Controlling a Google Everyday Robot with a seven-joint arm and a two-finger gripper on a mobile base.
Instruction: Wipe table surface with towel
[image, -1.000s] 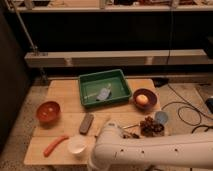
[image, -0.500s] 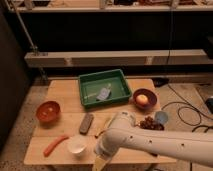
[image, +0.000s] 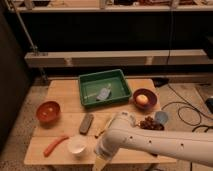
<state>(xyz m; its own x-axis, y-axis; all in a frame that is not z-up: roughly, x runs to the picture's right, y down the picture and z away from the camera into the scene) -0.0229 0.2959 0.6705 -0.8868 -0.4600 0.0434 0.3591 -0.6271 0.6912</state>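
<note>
Left of the surface (image: 65, 92): the red bowl (image: 48, 111), the orange-red stick (image: 55, 145) and the white cup (image: 77, 145) lie as they did a second ago, undisturbed. Centre: the arm (image: 150, 142) has shifted a little and still crosses the front of the surface, its elbow raised near the grey block (image: 86, 123). The tool (image: 101, 161) hangs at the front edge, just right of the white cup; whether it is released or clenched I cannot tell. Behind, the green tray (image: 100, 73) holds a pale crumpled item, probably the towel (image: 104, 93), unmoved and well apart from the tool. Right: the fruit bowl (image: 143, 98) is unchanged. Finding: the arm has only repositioned. The towel is not yet picked up, so wiping has not begun.
</note>
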